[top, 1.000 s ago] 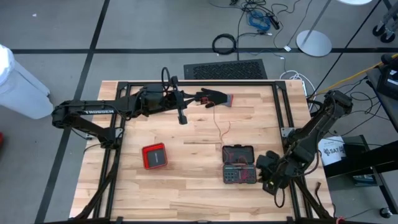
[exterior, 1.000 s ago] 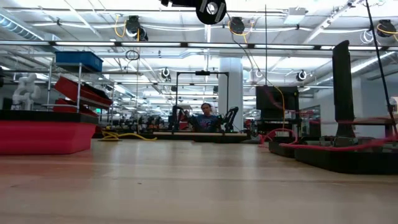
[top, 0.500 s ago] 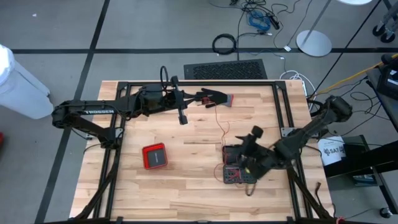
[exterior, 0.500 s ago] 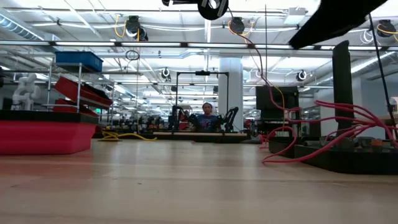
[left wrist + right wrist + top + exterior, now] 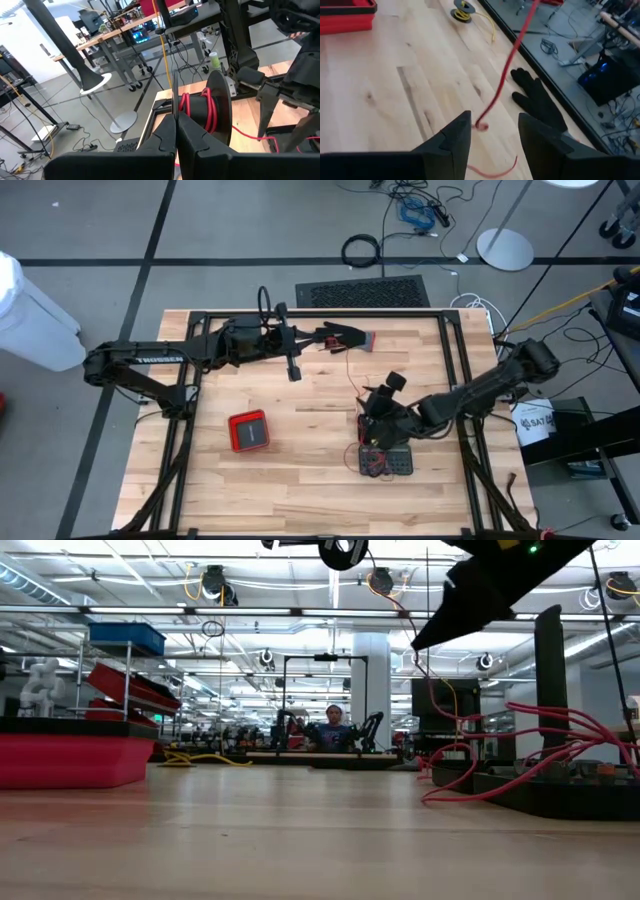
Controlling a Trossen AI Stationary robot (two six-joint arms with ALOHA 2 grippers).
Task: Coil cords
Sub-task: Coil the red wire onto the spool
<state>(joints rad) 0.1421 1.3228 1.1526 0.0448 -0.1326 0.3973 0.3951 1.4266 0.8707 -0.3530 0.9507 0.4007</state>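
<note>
A thin red cord (image 5: 352,383) runs from near the black glove (image 5: 340,336) down to a dark open case (image 5: 397,461), where it lies in loose loops (image 5: 540,740). My left gripper (image 5: 176,135) is shut at the table's far middle (image 5: 289,340), on a black spool wound with red cord (image 5: 209,107). The spool hangs high in the low view (image 5: 340,552). My right gripper (image 5: 494,120) is open over the case's far end (image 5: 380,402). The red cord (image 5: 492,102) passes between its fingers without plainly touching them. My left gripper pinches the black spool's rim (image 5: 175,102) between its two shut fingers. The rim stands out past the fingertips. The spool is held clear of the table, and its cord trails away toward the case.
A red box (image 5: 248,430) lies on the table's near left part. The glove also shows in the right wrist view (image 5: 535,100), with a small yellow cord reel (image 5: 462,7) beyond it. A black frame rail (image 5: 455,350) borders the table.
My right gripper has swung from the table's near right corner toward the left and far side, over the dark case, until the red cord lies between its fingers. Red cord loops now stand up above the case in the low view.
</note>
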